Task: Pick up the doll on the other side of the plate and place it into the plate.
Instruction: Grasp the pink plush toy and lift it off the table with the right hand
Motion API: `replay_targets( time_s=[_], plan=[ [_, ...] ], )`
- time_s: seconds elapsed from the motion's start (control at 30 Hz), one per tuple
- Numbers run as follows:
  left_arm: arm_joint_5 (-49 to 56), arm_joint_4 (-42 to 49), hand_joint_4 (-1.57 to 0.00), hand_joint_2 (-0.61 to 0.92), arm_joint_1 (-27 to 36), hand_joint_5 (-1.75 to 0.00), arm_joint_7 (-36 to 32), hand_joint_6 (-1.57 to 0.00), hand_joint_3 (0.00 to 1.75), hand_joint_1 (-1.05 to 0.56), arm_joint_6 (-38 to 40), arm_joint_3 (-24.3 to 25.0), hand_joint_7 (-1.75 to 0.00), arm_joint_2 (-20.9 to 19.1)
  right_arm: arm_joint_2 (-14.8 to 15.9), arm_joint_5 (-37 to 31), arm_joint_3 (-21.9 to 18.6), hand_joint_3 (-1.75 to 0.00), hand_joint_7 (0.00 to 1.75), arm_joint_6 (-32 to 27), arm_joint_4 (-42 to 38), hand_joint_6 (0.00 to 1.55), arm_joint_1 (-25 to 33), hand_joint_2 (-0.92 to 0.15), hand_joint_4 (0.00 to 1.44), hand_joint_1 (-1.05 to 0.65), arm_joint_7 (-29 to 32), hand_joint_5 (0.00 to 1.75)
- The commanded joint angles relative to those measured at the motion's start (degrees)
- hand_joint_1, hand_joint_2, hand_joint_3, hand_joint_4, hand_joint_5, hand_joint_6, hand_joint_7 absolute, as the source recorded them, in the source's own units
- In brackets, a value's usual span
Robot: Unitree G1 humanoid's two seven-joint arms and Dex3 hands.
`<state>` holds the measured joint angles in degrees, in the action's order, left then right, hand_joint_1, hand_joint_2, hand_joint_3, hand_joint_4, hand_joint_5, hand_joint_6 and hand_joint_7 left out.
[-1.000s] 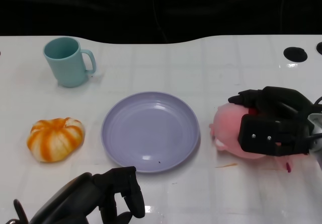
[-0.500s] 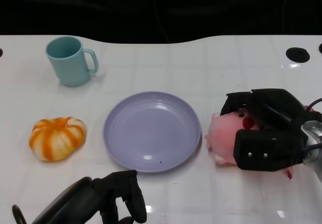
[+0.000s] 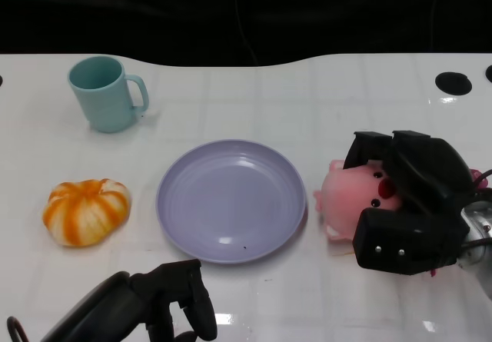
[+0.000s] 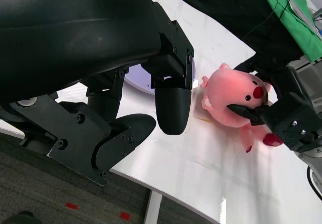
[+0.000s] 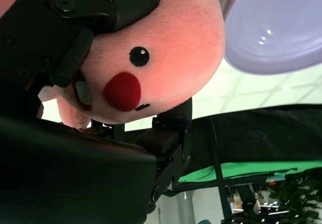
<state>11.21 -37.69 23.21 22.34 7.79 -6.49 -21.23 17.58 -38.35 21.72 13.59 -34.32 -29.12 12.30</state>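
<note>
Right hand (image 3: 411, 204) wraps the pink plush doll (image 3: 350, 200); fingers closed around its head. Soft, light, compressible; a round-the-body grasp should hold.

One lavender plate (image 3: 231, 200) sits mid-table, and that's our landmark. One pink doll (image 3: 350, 200) just to its right, the only doll out here. One teal mug (image 3: 105, 93) beyond the plate to the left. One orange-and-white pumpkin (image 3: 85, 210) left of the plate. Two black hands on show: the right hand (image 3: 407, 204) right of the plate, the left hand (image 3: 165, 303) on the plate's near side.
</note>
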Motion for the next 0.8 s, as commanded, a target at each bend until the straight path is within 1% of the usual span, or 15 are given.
replay_targets(
  time_s=[0.03, 0.17, 0.23, 0.33, 0.4, 0.5, 0.6, 0.67, 0.8],
  plan=[
    [0.28, 1.27, -0.60, 0.57, 0.03, -1.75, -0.34, -0.53, 1.12, -0.15, -1.49, 0.23, -1.49, -0.81, 0.17, 2.01, -1.84, -1.31, 1.75, 3.24, -0.82, 0.73, -0.44, -0.35, 0.94, -0.14, 2.83, 1.75],
    [1.00, 1.50, -0.59, 0.58, 0.08, -1.75, -0.57, -0.54, 1.12, -0.16, -1.16, -0.23, -1.49, -0.67, -0.16, 3.14, -2.33, -1.40, 1.75, 7.99, -2.27, 0.76, -1.12, -0.29, 0.98, -0.12, 5.56, 1.75],
    [1.03, 1.69, -0.59, 0.57, 0.10, -1.75, -0.65, -0.54, 1.12, -0.15, -1.54, -0.36, -1.49, -0.57, -0.36, 3.35, -2.42, -1.44, 1.75, 9.04, -2.39, 0.76, -1.68, -0.27, 1.00, -0.12, 5.87, 1.75],
    [0.88, 1.58, -0.58, 0.57, 0.07, -1.75, -0.58, -0.54, 1.12, -0.15, -1.61, -0.71, -1.50, -0.37, -1.07, 4.40, -2.88, -1.48, 1.75, 8.70, -0.26, 0.76, -2.57, -0.27, 0.99, -0.13, 3.86, 1.75],
    [1.05, 1.40, -0.58, 0.57, 0.06, -1.75, -0.63, -0.53, 1.12, -0.15, -1.40, -0.93, -1.50, -0.33, -1.51, 4.69, -2.99, -1.50, 1.75, 8.97, 0.25, 0.76, -3.14, -0.26, 0.99, -0.12, 3.59, 1.75],
    [1.42, 1.23, -0.58, 0.57, 0.09, -1.75, -0.87, -0.53, 1.12, -0.14, -1.58, -1.34, -1.50, -0.18, -3.05, 4.74, -2.95, -1.57, 1.75, 8.43, 1.62, 0.78, -4.63, -0.22, 1.01, -0.13, 3.03, 1.75],
    [2.11, 0.63, -0.58, 0.57, 0.18, -1.75, -1.02, -0.53, 1.12, -0.15, -1.06, -2.00, -1.49, 0.11, -4.28, 4.45, -2.73, -1.59, 1.75, 7.66, 2.82, 0.78, -6.14, -0.21, 1.02, -0.15, 2.14, 1.75],
    [2.50, 0.37, -0.58, 0.57, 0.15, -1.75, -1.20, -0.53, 1.12, -0.15, -0.96, -2.41, -1.49, 0.31, -5.02, 4.11, -2.45, -1.60, 1.75, 7.73, 2.98, 0.77, -7.26, -0.20, 1.02, -0.15, 1.83, 1.75],
    [3.38, -0.09, -0.59, 0.56, -0.01, -1.75, -1.30, -0.54, 1.13, -0.15, 0.08, -3.28, -1.49, 0.88, -7.21, 4.05, -1.96, -1.61, 1.75, 9.11, 0.71, 0.78, -9.87, -0.20, 1.01, -0.15, 2.48, 1.75]
  ],
)
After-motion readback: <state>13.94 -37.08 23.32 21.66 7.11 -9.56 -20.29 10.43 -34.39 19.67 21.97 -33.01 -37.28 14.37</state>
